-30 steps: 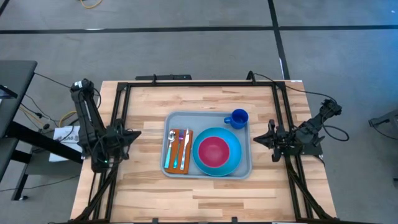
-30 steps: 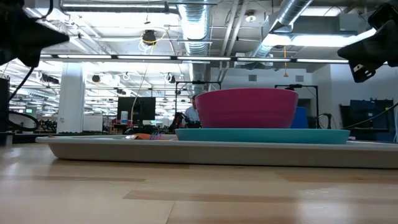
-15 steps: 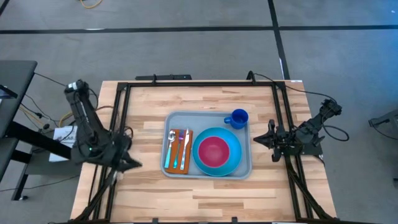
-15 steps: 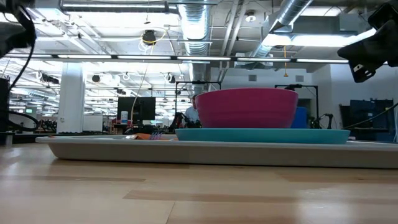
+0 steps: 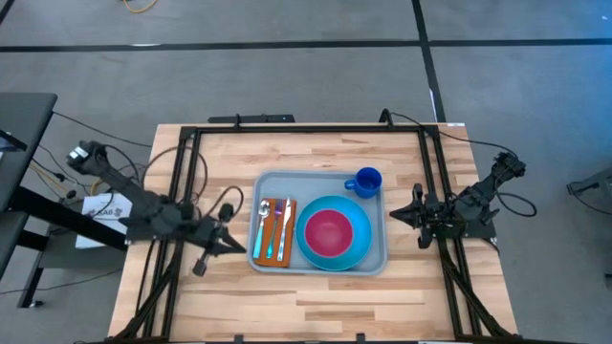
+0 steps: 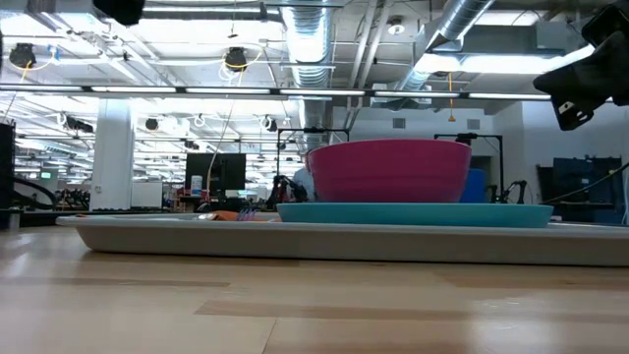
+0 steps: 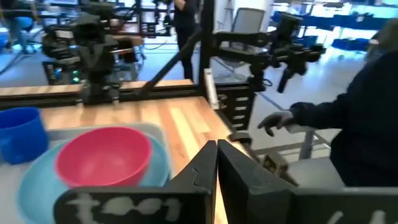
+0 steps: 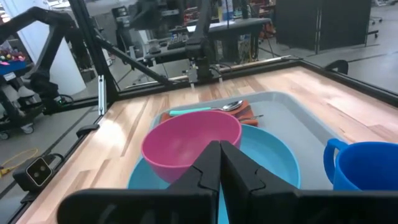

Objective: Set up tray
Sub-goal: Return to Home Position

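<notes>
The left gripper (image 7: 215, 149) has its fingers pressed together on nothing. It hangs over the bench's left part, near the left rim of the tray (image 5: 316, 182) but clear of it, and aims across it. That fits an arm folding away once the setting is done, not one reaching in.

The right gripper (image 8: 219, 149) is likewise closed and empty. It is parked by the bench's right edge, facing the tray.

The tray lies at the middle of the bench. On it, the napkin (image 5: 264, 233) carries the cutlery (image 5: 275, 227) at the left end, and the red bowl (image 5: 328, 233) sits in the blue plate (image 5: 358, 227). The blue mug (image 5: 365, 181) is in the far right corner. Everything is squared up and nothing is left to carry, so the job looks finished apart from stowing the arms.

A second ago the left arm stood bunched at the left edge. It has since swung its elbow outward and stretched up and out toward the tray. In the low view its dark shape has almost gone from the upper left. The right arm, the tray and its contents are unchanged.
</notes>
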Action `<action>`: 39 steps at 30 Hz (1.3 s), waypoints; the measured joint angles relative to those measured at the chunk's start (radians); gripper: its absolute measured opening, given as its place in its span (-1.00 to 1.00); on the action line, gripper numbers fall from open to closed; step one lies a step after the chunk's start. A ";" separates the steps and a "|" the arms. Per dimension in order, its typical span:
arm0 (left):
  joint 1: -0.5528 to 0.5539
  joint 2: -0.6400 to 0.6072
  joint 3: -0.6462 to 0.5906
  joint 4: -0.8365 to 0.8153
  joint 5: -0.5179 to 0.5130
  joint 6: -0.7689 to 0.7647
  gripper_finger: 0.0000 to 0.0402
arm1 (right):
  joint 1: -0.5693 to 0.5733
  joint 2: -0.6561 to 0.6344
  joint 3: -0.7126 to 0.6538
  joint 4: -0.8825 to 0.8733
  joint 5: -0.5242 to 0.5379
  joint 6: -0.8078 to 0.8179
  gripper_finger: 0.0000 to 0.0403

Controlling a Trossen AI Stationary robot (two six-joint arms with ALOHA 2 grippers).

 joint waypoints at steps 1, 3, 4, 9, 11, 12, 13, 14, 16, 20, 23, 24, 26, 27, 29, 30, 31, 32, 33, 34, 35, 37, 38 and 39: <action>0.023 -0.020 0.000 -0.022 0.014 0.000 -1.00 | 0.000 0.000 0.000 0.000 0.000 0.000 -1.00; 0.061 -0.074 0.000 -0.075 0.080 0.021 -1.00 | 0.000 0.000 0.000 0.000 0.000 0.000 -1.00; 0.074 -0.108 0.000 -0.095 0.125 0.049 -1.00 | 0.000 0.000 0.000 0.000 0.000 0.000 -1.00; 0.119 -0.303 -0.026 -0.169 0.247 0.189 -1.00 | 0.000 0.000 0.000 0.001 0.000 0.000 -1.00; 0.133 -0.380 -0.076 -0.164 0.233 0.207 -1.00 | 0.000 0.000 0.000 0.001 0.000 0.000 -1.00; 0.141 -0.419 -0.108 -0.148 0.228 0.212 -1.00 | 0.000 0.000 0.000 0.001 0.000 0.000 -1.00; 0.149 -0.453 -0.142 -0.122 0.227 0.214 -1.00 | 0.000 0.000 0.000 0.001 0.000 0.000 -1.00; 0.157 -0.486 -0.180 -0.092 0.227 0.213 -1.00 | 0.000 0.000 0.000 0.001 0.000 0.000 -1.00; 0.174 -0.540 -0.257 -0.021 0.232 0.199 -1.00 | 0.000 0.000 0.000 0.001 0.000 0.000 -1.00; 0.204 -0.636 -0.398 0.086 0.257 0.184 -1.00 | 0.000 0.000 0.000 0.001 0.000 0.000 -1.00; 0.230 -0.696 -0.439 0.083 0.264 0.180 -1.00 | 0.000 0.000 0.000 0.001 0.000 0.000 -1.00; 0.239 -0.711 -0.437 0.047 0.266 0.179 -1.00 | 0.000 0.000 0.000 0.001 0.000 0.000 -1.00; 0.258 -0.723 -0.437 0.014 0.264 0.182 -1.00 | 0.000 0.000 0.000 0.002 0.000 0.000 -1.00; 0.270 -0.732 -0.437 0.003 0.262 0.196 -1.00 | 0.000 0.000 0.000 0.002 0.000 0.000 -1.00; 0.294 -0.742 -0.437 0.006 0.257 0.237 -1.00 | 0.000 0.000 0.000 0.001 0.000 0.000 -1.00; 0.307 -0.742 -0.437 0.009 0.250 0.253 -1.00 | 0.000 0.000 0.000 0.002 0.000 0.000 -1.00; 0.323 -0.741 -0.437 -0.002 0.239 0.263 -1.00 | 0.000 0.000 0.000 0.002 0.000 0.000 -1.00; 0.340 -0.740 -0.437 -0.012 0.226 0.265 -1.00 | 0.000 0.000 0.000 0.002 0.000 0.000 -1.00; 0.356 -0.740 -0.437 -0.022 0.211 0.264 -1.00 | 0.000 0.000 0.000 0.002 0.000 0.000 -1.00; 0.372 -0.741 -0.437 -0.038 0.197 0.255 -1.00 | 0.000 0.000 0.000 0.002 0.000 0.000 -1.00; 0.389 -0.741 -0.437 -0.066 0.179 0.240 -1.00 | 0.000 0.000 0.000 0.002 0.000 0.000 -1.00; 0.416 -0.740 -0.437 -0.132 0.154 0.203 -1.00 | 0.000 0.000 0.000 0.002 0.000 0.000 -1.00; 0.429 -0.740 -0.437 -0.152 0.149 0.182 -1.00 | 0.000 0.000 0.000 0.002 0.000 0.000 -1.00; 0.442 -0.740 -0.437 -0.164 0.148 0.168 -1.00 | 0.000 0.000 0.000 0.002 0.000 0.000 -1.00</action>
